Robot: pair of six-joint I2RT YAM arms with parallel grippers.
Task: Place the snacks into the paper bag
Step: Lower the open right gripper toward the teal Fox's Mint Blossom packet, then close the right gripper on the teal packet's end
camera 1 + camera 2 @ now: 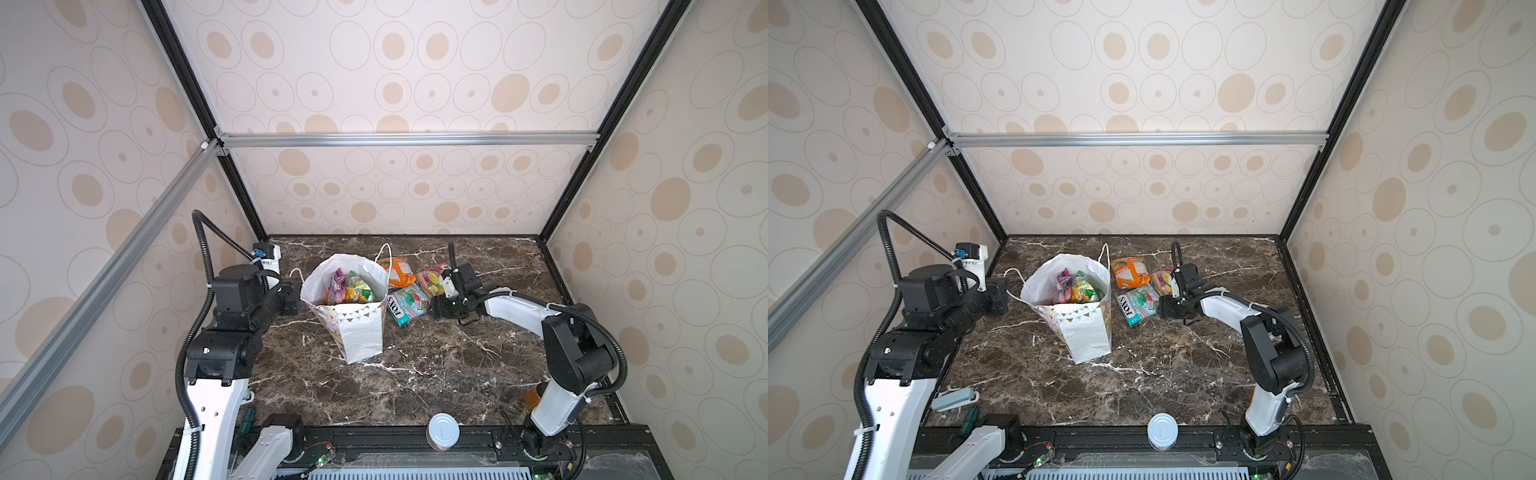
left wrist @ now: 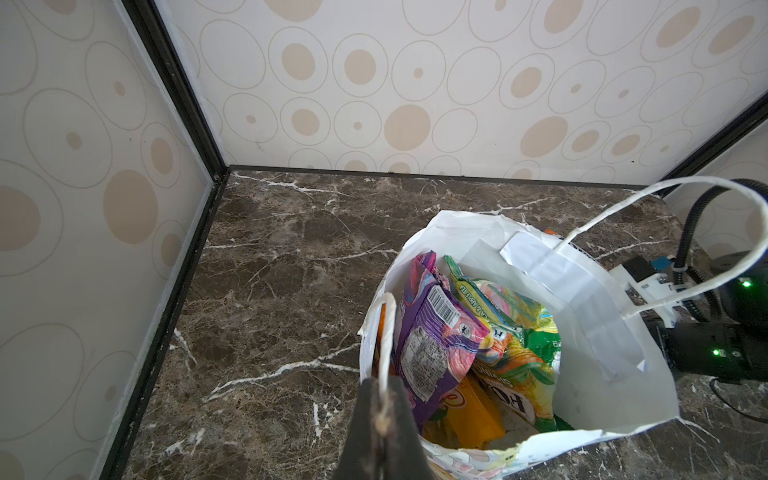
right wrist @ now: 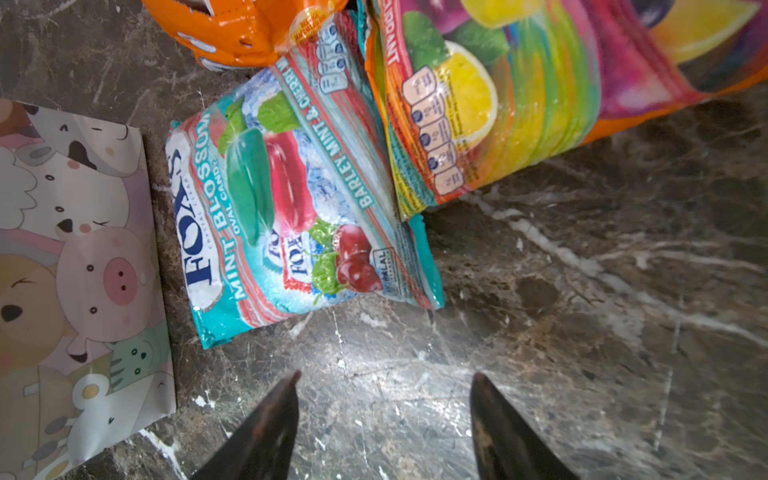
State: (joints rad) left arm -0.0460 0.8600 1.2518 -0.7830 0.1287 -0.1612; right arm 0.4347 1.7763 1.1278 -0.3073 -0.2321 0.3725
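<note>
The white paper bag (image 1: 361,336) (image 1: 1086,338) stands open at mid-table, with several snacks (image 1: 349,289) (image 2: 440,332) inside it. My left gripper (image 2: 382,399) is shut on the bag's near cord handle (image 2: 388,332), at the bag's left side. Three snacks lie on the table right of the bag. They are a teal FOX'S packet (image 1: 409,303) (image 3: 291,216), an orange packet (image 1: 395,272) (image 3: 245,29) and a pink-yellow packet (image 1: 430,278) (image 3: 519,91). My right gripper (image 3: 384,378) (image 1: 434,309) is open and empty, low over the marble just short of the teal packet.
A silver-lidded can (image 1: 443,430) stands at the front edge. An amber bottle (image 1: 532,397) shows behind the right arm's base. A grey-blue stapler-like object (image 1: 955,400) and a green-handled tool (image 1: 971,417) lie front left. Patterned walls close in three sides.
</note>
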